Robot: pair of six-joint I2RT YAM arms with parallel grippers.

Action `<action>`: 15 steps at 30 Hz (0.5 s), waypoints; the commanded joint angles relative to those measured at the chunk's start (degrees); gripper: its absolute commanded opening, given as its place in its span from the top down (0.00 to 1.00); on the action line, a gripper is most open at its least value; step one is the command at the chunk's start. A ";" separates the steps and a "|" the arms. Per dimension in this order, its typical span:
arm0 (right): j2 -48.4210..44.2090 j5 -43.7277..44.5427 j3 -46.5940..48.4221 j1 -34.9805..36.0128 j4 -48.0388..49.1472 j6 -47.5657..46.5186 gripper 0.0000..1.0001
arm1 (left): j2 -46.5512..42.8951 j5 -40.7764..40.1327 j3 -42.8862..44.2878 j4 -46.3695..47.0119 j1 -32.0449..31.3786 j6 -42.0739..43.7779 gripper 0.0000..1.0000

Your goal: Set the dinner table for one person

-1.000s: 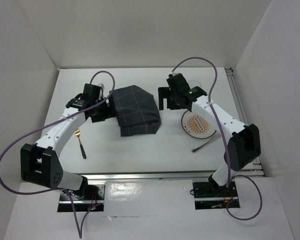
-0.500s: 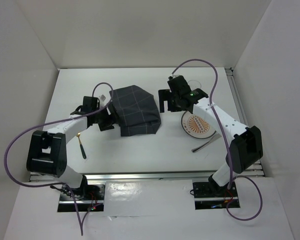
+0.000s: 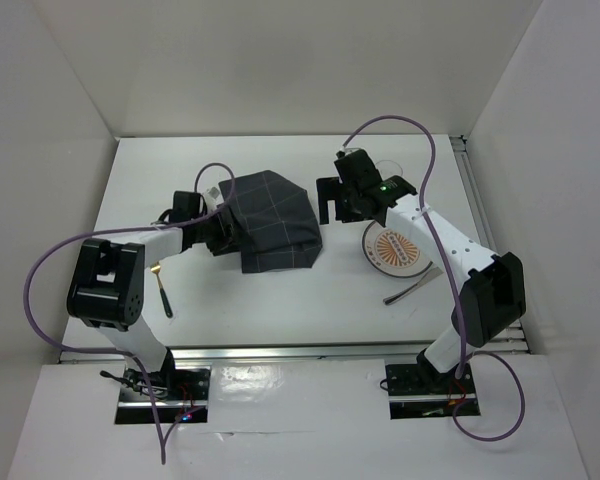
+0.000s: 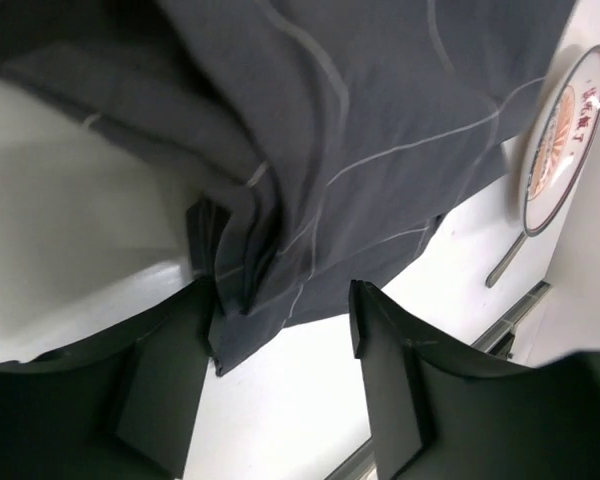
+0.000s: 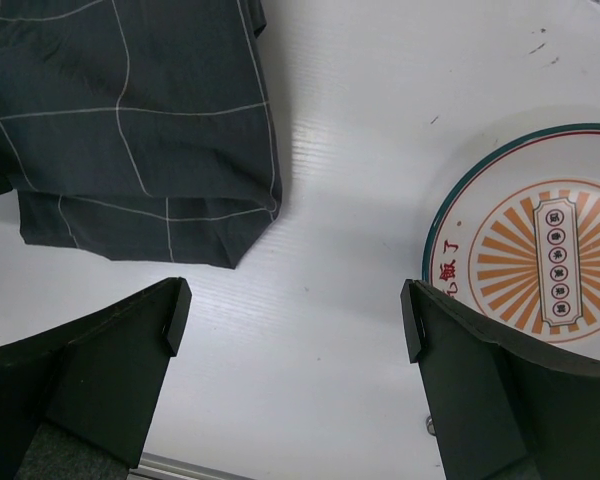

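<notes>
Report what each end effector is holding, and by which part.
Nothing is gripped yet. The left end effector straddles, jaws open, a folded corner of the checked placemat; the right end effector hangs open and empty.

Bright, even light on the dinner table (image 3: 280, 300); soft shadow beside the placemat (image 5: 130, 120); left wrist view dimmer, blurred.

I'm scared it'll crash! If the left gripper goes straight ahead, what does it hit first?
The left gripper would likely meet the dark checked cloth first; the cloth's folded edge lies right between the jaws.
</notes>
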 commanded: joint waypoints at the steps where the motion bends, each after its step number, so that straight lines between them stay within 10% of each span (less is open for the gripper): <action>1: -0.37 1.09 2.57 0.57 -0.49 -0.07 0.00 | 0.33 2.44 2.72 3.90 0.27 -0.08 0.33; 6: 0.16 0.57 2.57 0.57 -0.49 0.55 0.00 | 2.34 3.04 6.14 3.37 -0.26 0.70 0.41; 15: -0.37 0.57 2.04 0.57 -0.49 2.21 0.00 | 4.98 -3.27 12.11 -8.55 -1.31 6.34 0.18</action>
